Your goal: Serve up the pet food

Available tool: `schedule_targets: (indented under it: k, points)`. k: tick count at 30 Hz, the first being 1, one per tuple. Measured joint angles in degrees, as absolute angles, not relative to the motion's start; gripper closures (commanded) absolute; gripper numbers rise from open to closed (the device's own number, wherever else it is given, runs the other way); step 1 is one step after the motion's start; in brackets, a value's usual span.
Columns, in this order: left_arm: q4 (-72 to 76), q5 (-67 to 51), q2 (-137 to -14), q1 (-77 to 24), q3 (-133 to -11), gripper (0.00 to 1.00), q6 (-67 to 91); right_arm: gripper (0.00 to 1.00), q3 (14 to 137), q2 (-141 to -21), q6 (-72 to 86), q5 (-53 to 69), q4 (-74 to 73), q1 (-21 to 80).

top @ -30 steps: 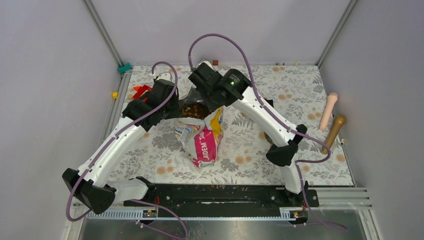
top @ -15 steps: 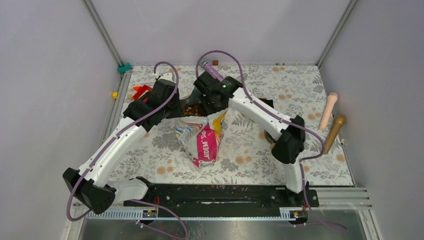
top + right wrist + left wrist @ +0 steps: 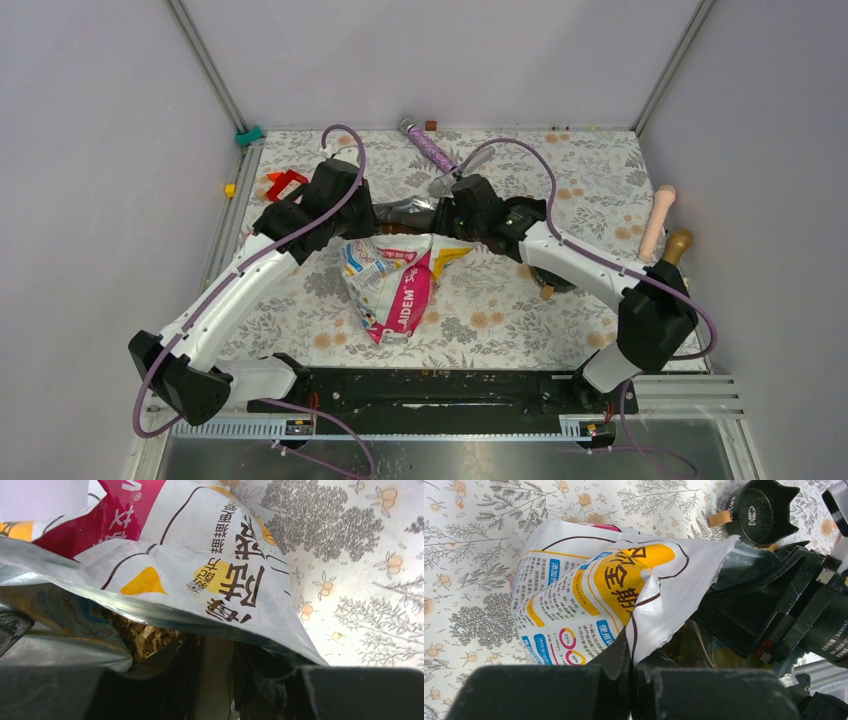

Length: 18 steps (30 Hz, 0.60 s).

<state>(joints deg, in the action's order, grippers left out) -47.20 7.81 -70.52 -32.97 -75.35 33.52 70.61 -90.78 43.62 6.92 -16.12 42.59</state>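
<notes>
Nearly everything that matters is half hidden as two arms meet over a printed bag (image 3: 395,290) lying on the floral mat (image 3: 600,190). From above, both wrists cover the bag's silver-lined mouth, which is stretched between them. The left gripper (image 3: 631,672) is clamped tight on a torn white flap of the bag's rim, its fingers pressed together with no gap. The right gripper (image 3: 216,665) sits at the opposite lip of the mouth with its fingers somewhat apart. The foil edge crosses in front of them, so it cannot be told whether they grip it. The pet food (image 3: 145,635) is inside the bag, showing only as a small patch of tan and brown bits in shadow under the foil. A black cat-shaped bowl (image 3: 764,512) stands on the mat beyond the bag and is largely covered by the right arm in the overhead view. A purple glittery handle (image 3: 432,152) lies near the back edge, its far end hidden behind the right wrist.
</notes>
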Motion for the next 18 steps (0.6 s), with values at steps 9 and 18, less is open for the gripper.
schedule_targets:
  k: [9, 18]
  points:
    - [-46.35, 4.19, -70.52, -33.47, -75.35, 1.0, 33.54, 1.0, 62.0, -80.31, 51.72, 5.17, -13.41, 42.7]
    - [-45.91, 0.49, -70.52, -33.8, -75.35, 1.0, 32.91, 1.0, 59.7, -71.33, 54.06, 3.57, -14.37, 42.96]
